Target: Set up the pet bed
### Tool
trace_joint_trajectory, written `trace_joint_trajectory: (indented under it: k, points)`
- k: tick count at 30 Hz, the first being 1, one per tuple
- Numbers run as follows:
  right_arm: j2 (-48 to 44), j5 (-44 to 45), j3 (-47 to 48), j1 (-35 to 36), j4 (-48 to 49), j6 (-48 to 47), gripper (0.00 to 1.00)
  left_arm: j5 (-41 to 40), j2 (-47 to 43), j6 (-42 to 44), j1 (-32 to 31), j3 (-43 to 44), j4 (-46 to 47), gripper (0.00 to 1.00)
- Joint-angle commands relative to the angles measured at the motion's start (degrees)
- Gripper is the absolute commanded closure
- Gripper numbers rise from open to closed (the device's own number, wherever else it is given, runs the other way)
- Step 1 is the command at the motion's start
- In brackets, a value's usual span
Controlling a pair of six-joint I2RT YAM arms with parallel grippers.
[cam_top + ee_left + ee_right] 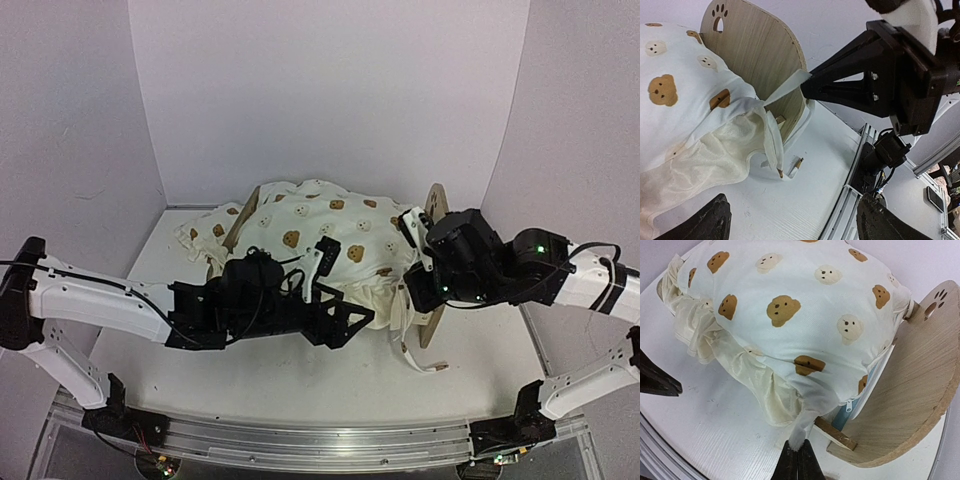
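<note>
Found right jaws clamped thin on a cushion tie (799, 432), drawing it taut, presumably to tug the bear-print cushion (790, 305) square. Found left jaws spread wide, holding nothing, bench (765, 210) below. Located pet bed (910, 385) beneath cushion, directly beyond right jaws and showing just right of them.

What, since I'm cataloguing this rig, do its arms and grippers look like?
The left arm and right arm have white shells, black joints and thin black cables. The left gripper and right gripper are black with tapering, open-framed fingers. Small green lights glow on the right arm.
</note>
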Motion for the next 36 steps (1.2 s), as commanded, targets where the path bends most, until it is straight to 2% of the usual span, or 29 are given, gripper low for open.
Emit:
trace_joint_trajectory:
  k: [1,8,16,28,32,36]
  points:
    - [2.03,3.10,6.45,-0.38,-5.21,-3.95,1.00,3.85,4.87,2.30,-0.14,6.19,2.25,0.13]
    - [5.45,3.37,14.18,-0.89,-8.76,-13.82,1.00,4.82,10.01,1.24,0.77,9.49,1.99,0.13]
    - [10.50,3.43,23.33,-1.01,-13.76,-23.44,1.00,9.31,15.22,0.11,1.88,13.16,1.98,0.19]
    - [12.69,10.14,28.87,-1.10,-16.68,-30.18,1.00,8.96,13.56,-0.06,1.87,10.97,1.98,0.20]
    - [12.48,9.61,31.40,-1.10,-16.03,-31.59,1.00,8.82,13.33,-0.23,1.90,10.70,1.98,0.20]
    - [12.31,10.02,29.93,-1.90,-15.87,-31.66,1.00,8.99,13.34,-0.32,1.88,10.69,1.98,0.20]
